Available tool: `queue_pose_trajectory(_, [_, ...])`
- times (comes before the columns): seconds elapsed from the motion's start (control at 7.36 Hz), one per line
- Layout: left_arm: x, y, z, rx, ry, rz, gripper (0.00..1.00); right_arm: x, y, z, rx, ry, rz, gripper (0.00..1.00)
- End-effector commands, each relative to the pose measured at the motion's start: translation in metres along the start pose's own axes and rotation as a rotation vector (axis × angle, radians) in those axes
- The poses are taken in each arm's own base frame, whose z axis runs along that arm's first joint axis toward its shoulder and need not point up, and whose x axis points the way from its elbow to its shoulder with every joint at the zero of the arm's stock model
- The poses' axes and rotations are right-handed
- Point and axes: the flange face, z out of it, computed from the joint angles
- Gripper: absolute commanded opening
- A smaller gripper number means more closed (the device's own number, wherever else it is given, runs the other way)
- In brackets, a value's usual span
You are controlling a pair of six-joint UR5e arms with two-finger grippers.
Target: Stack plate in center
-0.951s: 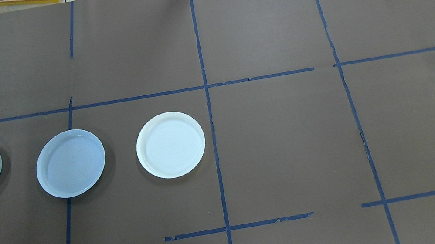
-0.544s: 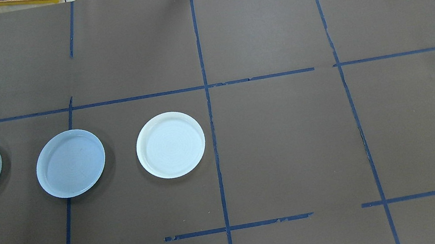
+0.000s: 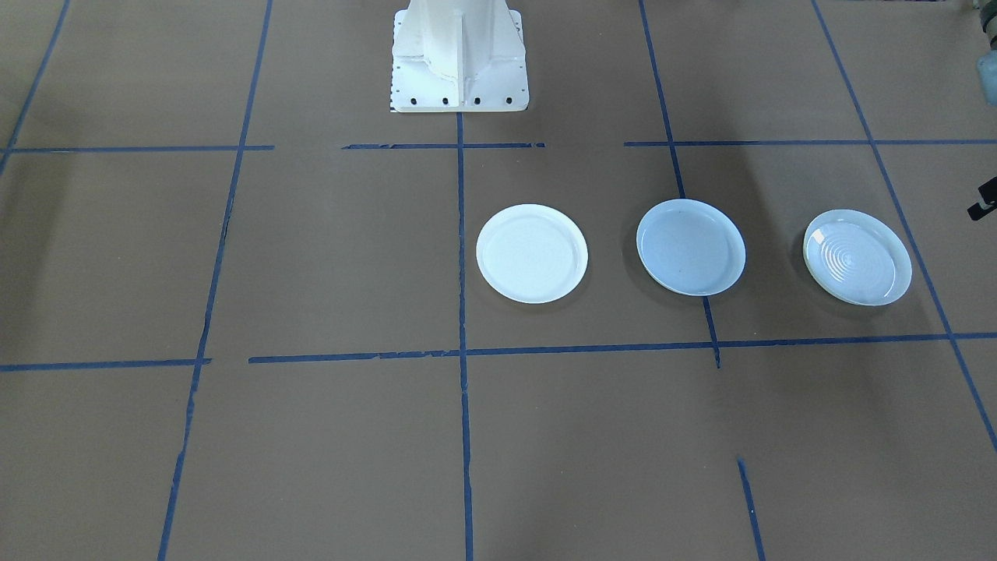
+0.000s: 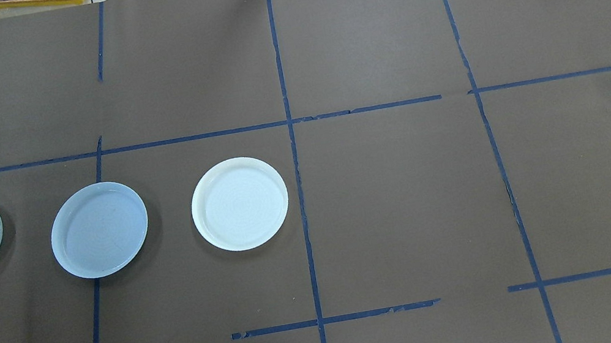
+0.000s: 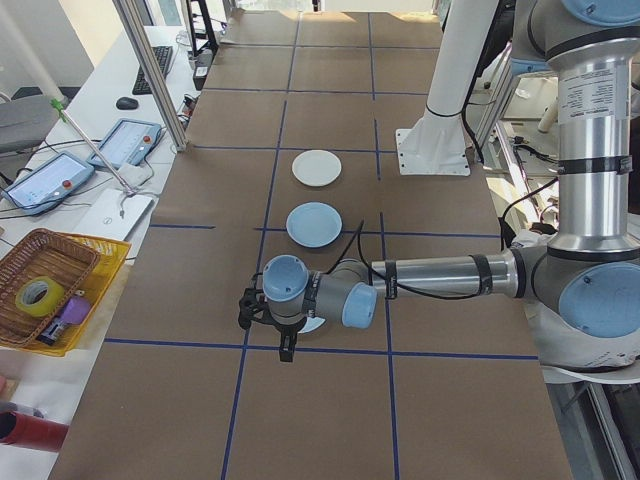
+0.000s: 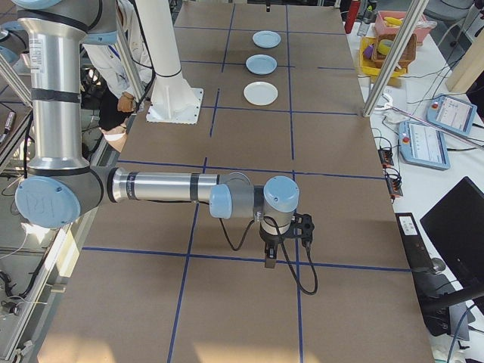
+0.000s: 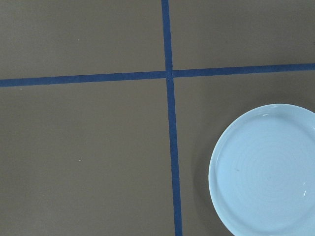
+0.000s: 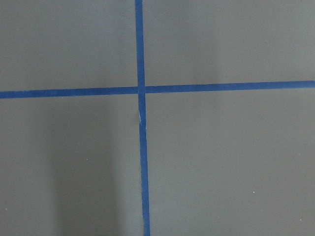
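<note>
Round shallow pale blue-grey plate [image 4: 99, 229] sits middle of three-plate row, on robot's left half of brown paper-covered table [image 4: 396, 193]

Left gripper [image 5: 270, 322] hovers over ringed end plate [image 3: 857, 256], nearer; target lies just inboard toward whiter plate [image 4: 239, 203]

Right gripper [image 6: 281, 240] well apart

Jaw opening: cannot tell, either arm

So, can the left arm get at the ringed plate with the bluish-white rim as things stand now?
Probably yes. The left gripper hangs right beside the ringed plate with the bluish-white rim, and nothing lies on that plate; the smooth blue-grey plate sits apart from it.
</note>
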Motion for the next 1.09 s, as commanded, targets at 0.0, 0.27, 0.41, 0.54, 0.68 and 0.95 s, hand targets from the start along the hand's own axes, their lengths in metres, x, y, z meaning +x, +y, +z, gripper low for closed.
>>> queue_pose_trajectory(0.0, [0.006, 0.021, 0.059, 0.036, 0.045, -0.039, 1.0, 0.0, 0.0, 0.0, 0.0, -0.001, 0.0, 1.0])
queue_pose_trajectory(0.27, [0.014, 0.031, 0.087, 0.032, 0.042, -0.064, 1.0, 0.0, 0.0, 0.0, 0.0, -0.001, 0.0, 1.0])
queue_pose_trajectory(0.41, [0.019, 0.03, 0.09, 0.026, 0.045, -0.06, 1.0, 0.0, 0.0, 0.0, 0.0, 0.001, 0.0, 1.0])
queue_pose_trajectory(0.54, [0.024, 0.028, 0.092, 0.022, 0.049, -0.054, 1.0, 0.0, 0.0, 0.0, 0.0, 0.001, 0.0, 1.0])
queue_pose_trajectory(0.68, [0.027, 0.027, 0.094, 0.019, 0.051, -0.066, 0.99, 0.0, 0.0, 0.0, 0.0, -0.001, 0.0, 1.0])
queue_pose_trajectory(0.95, [0.036, 0.026, 0.1, 0.006, 0.054, -0.057, 0.8, 0.0, 0.0, 0.0, 0.0, -0.001, 0.0, 1.0])
